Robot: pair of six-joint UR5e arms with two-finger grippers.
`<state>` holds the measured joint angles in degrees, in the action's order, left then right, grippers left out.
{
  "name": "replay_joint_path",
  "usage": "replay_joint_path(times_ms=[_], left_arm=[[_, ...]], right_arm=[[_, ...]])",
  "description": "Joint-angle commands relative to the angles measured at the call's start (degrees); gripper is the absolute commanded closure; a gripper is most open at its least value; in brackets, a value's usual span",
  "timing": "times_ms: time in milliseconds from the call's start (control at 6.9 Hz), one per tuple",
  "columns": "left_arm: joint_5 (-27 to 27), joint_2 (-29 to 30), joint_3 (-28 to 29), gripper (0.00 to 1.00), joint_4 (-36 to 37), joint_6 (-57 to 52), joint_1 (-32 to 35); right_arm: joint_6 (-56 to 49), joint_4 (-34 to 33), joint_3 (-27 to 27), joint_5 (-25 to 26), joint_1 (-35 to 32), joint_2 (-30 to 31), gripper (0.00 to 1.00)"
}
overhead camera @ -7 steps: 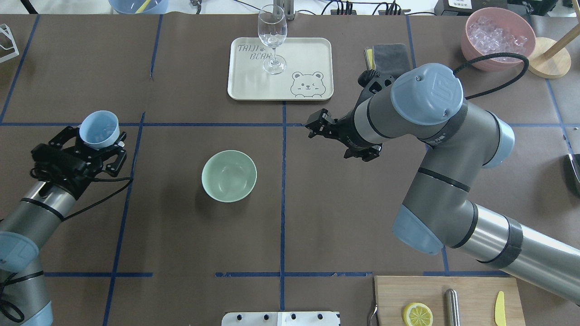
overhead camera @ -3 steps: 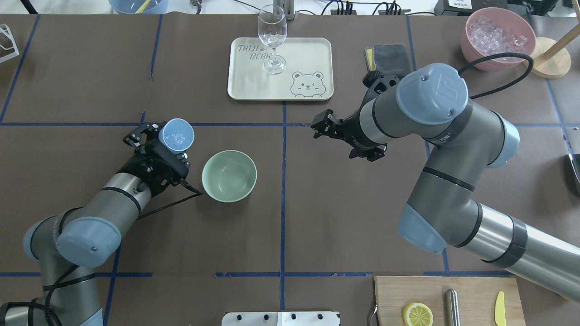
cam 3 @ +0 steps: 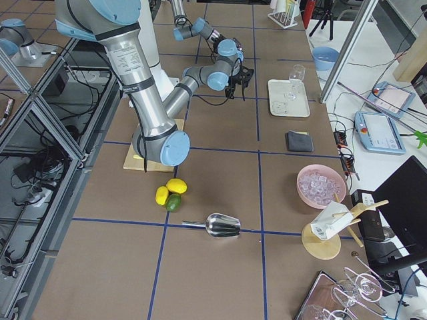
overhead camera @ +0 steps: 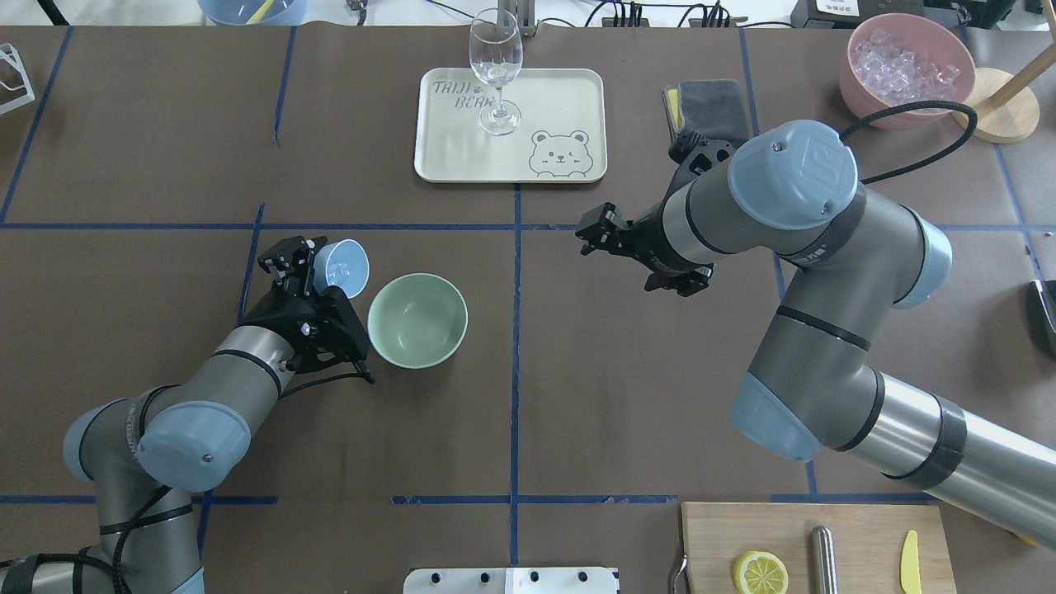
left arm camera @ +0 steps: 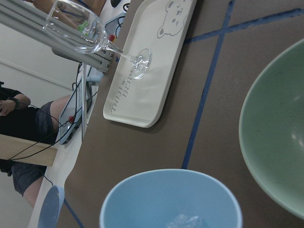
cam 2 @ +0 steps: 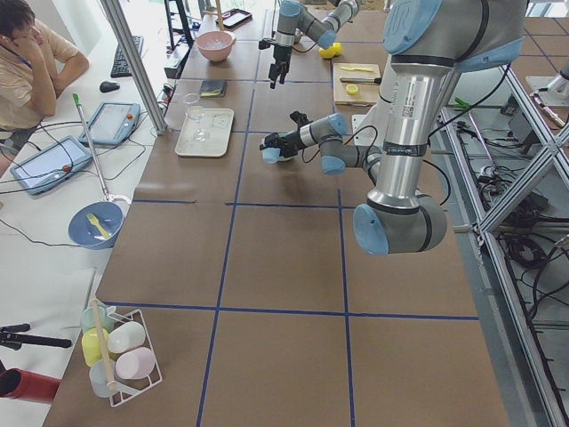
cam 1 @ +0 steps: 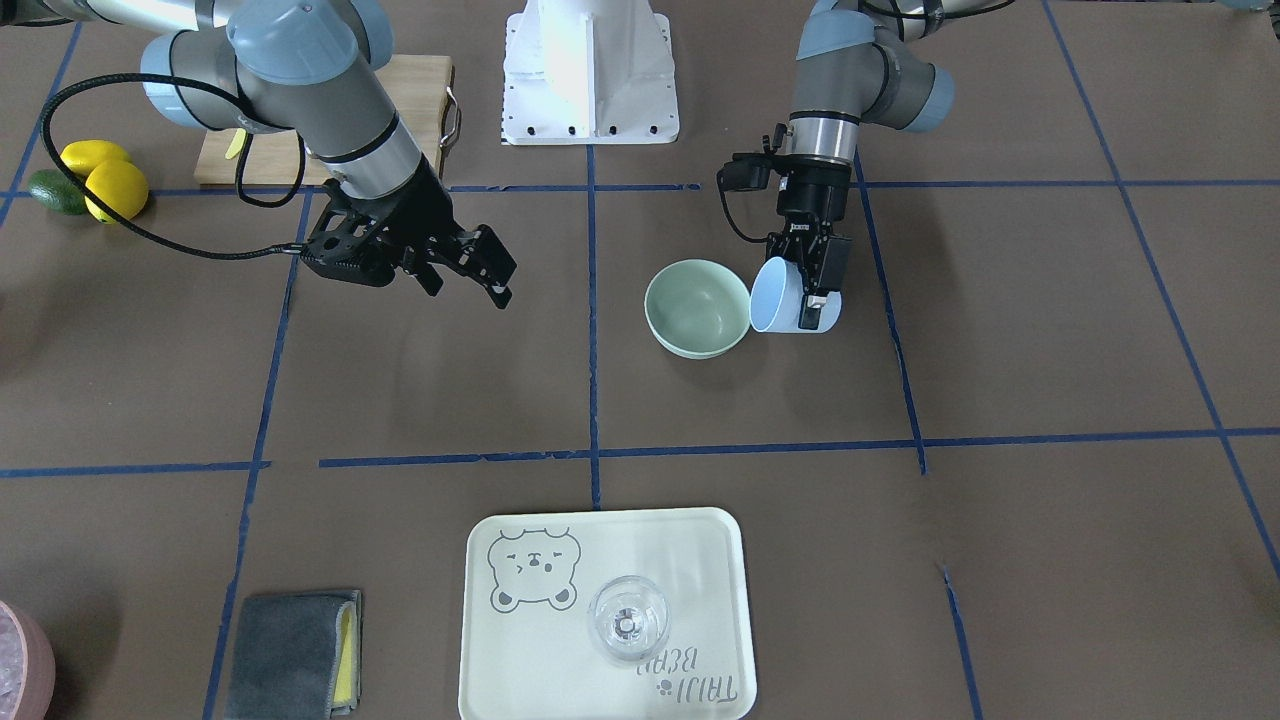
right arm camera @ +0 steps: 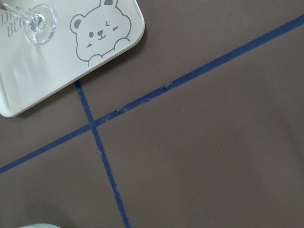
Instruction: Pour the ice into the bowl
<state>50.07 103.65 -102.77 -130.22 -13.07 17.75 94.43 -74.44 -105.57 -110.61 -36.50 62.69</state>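
My left gripper (overhead camera: 318,268) is shut on a light blue cup (overhead camera: 341,266) and holds it tilted, mouth toward the pale mint-green bowl (overhead camera: 417,320), just beside the bowl's left rim. The front view shows the cup (cam 1: 785,295) against the bowl's (cam 1: 697,306) edge. In the left wrist view a few clear ice cubes (left arm camera: 185,221) lie deep in the cup (left arm camera: 142,199), with the bowl (left arm camera: 275,137) to the right. The bowl's inside looks bare. My right gripper (overhead camera: 587,235) is open and empty, above the table to the right of the bowl.
A cream bear tray (overhead camera: 569,91) with an upright wine glass (overhead camera: 495,70) stands at the back middle. A pink container of ice (overhead camera: 907,70) and a grey cloth (overhead camera: 714,103) are at the back right. A cutting board (overhead camera: 858,528) with a lemon slice is at the front right.
My left arm has swung the blue cup from the table's far left over to the bowl's rim and tipped it toward the bowl. My right arm has drifted slightly right.
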Motion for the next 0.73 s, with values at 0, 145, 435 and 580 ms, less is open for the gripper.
replay_joint_path(times_ms=[0, 145, 435, 580], left_arm=[[-4.07, 5.12, -0.32, 1.0, 12.63, -22.25, -1.4], [-6.54, 6.2, -0.24, 1.0, 13.49, -27.57, -1.75], [-10.74, 8.39, -1.97, 1.0, 25.64, -39.57, -3.6], [-11.04, 8.59, -4.43, 1.0, 28.94, -43.23, -3.78]], right_arm=[[-0.13, 0.0, 0.19, 0.13, -0.06, 0.24, 0.0], [-0.13, 0.09, -0.59, 0.04, -0.15, 1.72, 0.0], [-0.13, 0.0, -1.39, 0.13, -0.5, 2.88, 0.0], [-0.3, 0.09, -1.39, 0.13, -0.41, 3.92, 0.0]])
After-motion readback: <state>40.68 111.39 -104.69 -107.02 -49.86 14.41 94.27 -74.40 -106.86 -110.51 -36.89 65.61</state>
